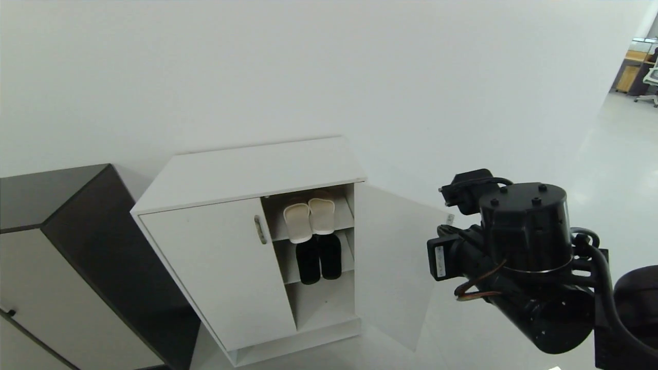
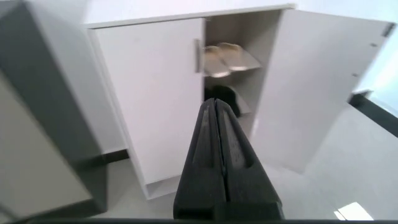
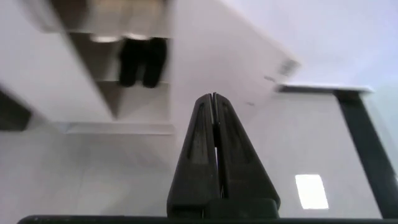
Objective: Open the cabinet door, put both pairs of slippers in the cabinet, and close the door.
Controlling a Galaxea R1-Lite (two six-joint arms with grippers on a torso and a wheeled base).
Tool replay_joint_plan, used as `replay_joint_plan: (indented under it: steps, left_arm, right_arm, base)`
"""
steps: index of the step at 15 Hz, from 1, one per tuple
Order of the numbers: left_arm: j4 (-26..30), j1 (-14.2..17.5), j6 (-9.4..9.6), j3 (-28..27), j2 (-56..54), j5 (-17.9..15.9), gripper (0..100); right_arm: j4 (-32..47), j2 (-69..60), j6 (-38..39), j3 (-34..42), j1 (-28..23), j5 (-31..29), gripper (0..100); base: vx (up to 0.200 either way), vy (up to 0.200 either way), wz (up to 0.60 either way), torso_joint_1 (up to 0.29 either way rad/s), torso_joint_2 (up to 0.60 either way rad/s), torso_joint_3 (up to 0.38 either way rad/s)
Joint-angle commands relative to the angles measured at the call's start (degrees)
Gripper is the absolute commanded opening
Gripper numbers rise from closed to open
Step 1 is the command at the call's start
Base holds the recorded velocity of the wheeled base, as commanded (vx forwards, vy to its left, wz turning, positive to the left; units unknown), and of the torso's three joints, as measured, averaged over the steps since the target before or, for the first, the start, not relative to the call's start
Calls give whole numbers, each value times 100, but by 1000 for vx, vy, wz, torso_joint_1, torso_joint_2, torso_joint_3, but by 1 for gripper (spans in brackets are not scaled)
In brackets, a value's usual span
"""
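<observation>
Slippers (image 1: pixel 309 225) shelved in cabinet (image 1: pixel 216 267), door (image 1: pixel 396 267) open.

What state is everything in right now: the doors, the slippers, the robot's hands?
Right cabinet door: swung open.
Left cabinet door: shut.
Cream slippers: on the top shelf.
Black slippers: on the middle shelf.
Left hand: shut, empty.
Right hand: shut, empty.

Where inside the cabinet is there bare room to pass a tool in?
The bottom compartment, under the black slippers and between the shut left door and the open right door, is bare. Both shelves above are crowded, white slippers on the upper.
</observation>
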Motion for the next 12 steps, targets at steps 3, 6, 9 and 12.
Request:
replay_joint_plan:
  steps: [3,6,9,12]
  left_arm:
    - [-7,-1,-1,0,8,7,0]
    - [-7,7,-1,0,8,7,0]
    - [-7,-1,8,0,8,-2,0]
    - [-7,-1,8,0,8,-2,0]
  right_arm:
    - [-17,173,-18,-344,-1020,740,0]
    - [19,612,298,-924,-1750,1338,0]
    - [-17,1298,386,-1513,-2233,1452,0]
    - [-17,1781,518,-1935,-2444,1558,0]
  base:
    - [0,0,0,0,0,0]
    - [0,0,0,0,0,0]
    - [0,0,0,0,0,0]
    - [-133,0,0,3,3,0]
